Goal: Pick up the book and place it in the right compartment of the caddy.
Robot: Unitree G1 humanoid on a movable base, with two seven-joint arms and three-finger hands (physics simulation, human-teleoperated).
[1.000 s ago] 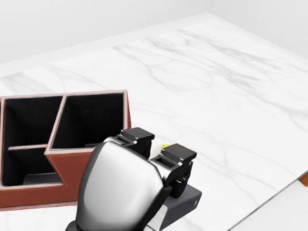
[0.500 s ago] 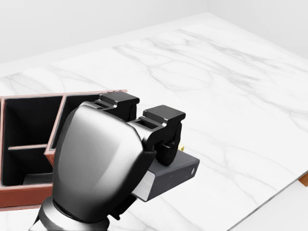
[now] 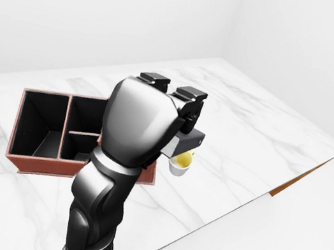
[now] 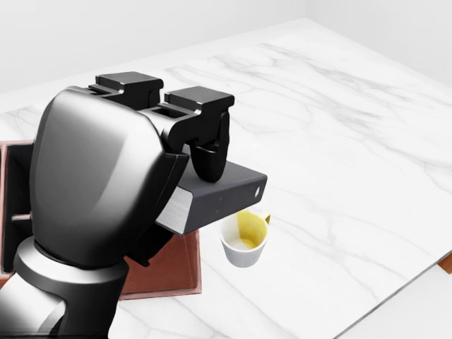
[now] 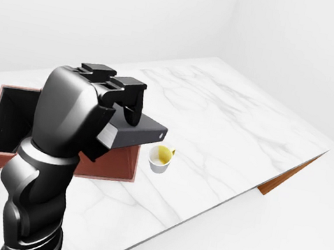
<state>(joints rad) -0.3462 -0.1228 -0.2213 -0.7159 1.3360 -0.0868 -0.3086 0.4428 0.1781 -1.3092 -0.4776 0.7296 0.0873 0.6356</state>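
Left-eye view: shows the black three-finger left hand (image 3: 145,121) clamped on the dark grey slab-shaped book (image 3: 189,138), fingers closed over its top and thumb side hidden below. Places the book in the air by the right end of the reddish-brown open-topped box caddy (image 3: 34,163). Hides the caddy's right compartment behind hand and forearm. Leaves a small white cup with yellow inside (image 3: 181,164) just right of the caddy, under the book's outer end, on the white marble table (image 3: 249,133).

Head view: compared with a second ago, finds the book no longer flat on the marble beside the caddy but lifted off it, higher in the picture, with the cup uncovered beneath. Shows two fingers (image 4: 208,152) hooked over the book's top face and pale page edges on the end nearest the palm. Keeps the book roughly level, slightly tilted.

Right-eye view: confirms the book off the table, above the caddy's right-hand corner.

Means the pick is done, probably. Calls next for carrying the book leftward over the right compartment, turning it to fit, lowering, and avoiding the cup.
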